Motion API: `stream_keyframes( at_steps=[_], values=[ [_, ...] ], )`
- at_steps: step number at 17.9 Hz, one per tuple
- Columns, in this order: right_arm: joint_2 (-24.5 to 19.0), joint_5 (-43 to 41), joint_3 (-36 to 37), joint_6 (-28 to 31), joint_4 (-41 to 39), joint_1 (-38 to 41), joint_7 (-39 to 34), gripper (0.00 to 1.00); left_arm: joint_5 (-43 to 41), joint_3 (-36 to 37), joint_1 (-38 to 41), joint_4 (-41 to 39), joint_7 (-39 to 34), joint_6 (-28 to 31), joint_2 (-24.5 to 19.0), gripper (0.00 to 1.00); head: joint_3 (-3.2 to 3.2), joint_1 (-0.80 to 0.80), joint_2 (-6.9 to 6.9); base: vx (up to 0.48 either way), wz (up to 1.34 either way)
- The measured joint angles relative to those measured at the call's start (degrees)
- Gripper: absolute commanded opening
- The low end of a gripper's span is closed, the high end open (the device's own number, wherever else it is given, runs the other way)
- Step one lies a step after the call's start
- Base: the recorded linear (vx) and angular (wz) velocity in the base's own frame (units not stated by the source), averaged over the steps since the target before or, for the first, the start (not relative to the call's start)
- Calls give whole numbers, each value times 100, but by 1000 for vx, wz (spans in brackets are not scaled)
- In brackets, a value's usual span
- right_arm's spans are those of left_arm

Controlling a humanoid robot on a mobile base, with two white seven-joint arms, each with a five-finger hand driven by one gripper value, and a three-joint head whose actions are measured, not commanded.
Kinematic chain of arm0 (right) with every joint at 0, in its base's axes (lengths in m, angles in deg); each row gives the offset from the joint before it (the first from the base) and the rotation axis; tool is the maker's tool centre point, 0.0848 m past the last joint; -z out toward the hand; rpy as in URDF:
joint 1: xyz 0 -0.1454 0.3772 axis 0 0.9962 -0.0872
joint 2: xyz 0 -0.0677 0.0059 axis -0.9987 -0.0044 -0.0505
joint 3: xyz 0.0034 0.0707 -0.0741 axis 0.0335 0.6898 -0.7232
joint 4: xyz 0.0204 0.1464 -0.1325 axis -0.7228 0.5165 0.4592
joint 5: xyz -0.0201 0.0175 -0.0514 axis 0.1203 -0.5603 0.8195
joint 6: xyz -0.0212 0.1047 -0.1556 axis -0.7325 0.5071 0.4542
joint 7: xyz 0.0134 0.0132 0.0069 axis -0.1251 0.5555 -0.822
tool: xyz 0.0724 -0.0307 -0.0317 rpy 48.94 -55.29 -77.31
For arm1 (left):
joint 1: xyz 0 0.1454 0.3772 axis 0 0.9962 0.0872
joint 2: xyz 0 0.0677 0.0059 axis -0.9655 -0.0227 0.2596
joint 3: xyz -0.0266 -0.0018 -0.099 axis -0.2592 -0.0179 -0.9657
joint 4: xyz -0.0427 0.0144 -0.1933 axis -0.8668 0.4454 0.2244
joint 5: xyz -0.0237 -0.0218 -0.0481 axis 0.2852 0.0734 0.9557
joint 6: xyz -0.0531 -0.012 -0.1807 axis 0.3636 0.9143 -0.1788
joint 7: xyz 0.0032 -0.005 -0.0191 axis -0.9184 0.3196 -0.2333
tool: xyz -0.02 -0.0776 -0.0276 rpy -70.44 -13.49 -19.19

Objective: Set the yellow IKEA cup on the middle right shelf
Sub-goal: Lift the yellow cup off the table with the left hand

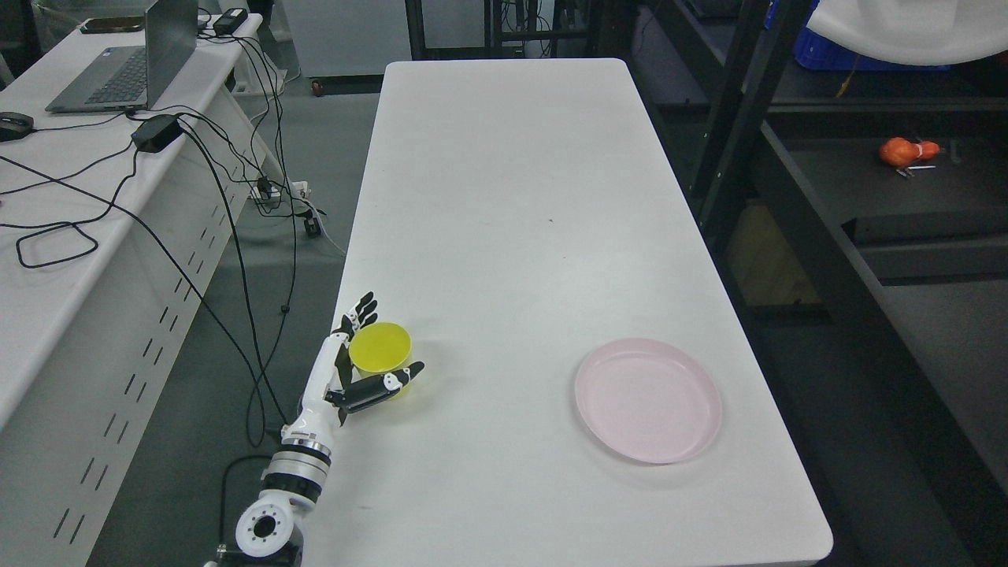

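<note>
A yellow cup stands upright near the left edge of the white table. My left hand comes in from the lower left and brackets the cup. Its fingers stretch almost straight along the cup's far left side, and the thumb lies across the near side. The hand looks open around the cup rather than clamped on it. The black shelf rack stands to the right of the table. My right arm does not show.
A pink plate lies on the table's near right part. An orange object rests on the rack's shelf. A desk with a laptop and trailing cables stands to the left across a narrow gap.
</note>
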Motion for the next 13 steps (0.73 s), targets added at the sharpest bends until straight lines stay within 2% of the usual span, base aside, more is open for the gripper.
stream_keyframes(
  at_steps=[4, 6, 8, 10, 13],
  values=[
    [0, 0, 0, 0, 0, 0, 0, 99, 44, 162, 6, 87, 2, -26, 0, 77, 0, 0, 0, 0, 0],
    [0, 0, 0, 0, 0, 0, 0, 99, 119, 205, 33, 119, 2, -74, 0, 53, 0, 0, 0, 0, 0],
    [0, 0, 0, 0, 0, 0, 0, 99, 267, 242, 79, 155, 7, -205, 0, 22, 0, 0, 0, 0, 0],
    [0, 0, 0, 0, 0, 0, 0, 99, 554, 269, 140, 178, 11, -553, 0, 1, 0, 0, 0, 0, 0],
    [0, 0, 0, 0, 0, 0, 0, 99, 977, 287, 240, 201, 11, -963, 0, 0, 0, 0, 0, 0, 0]
  ],
)
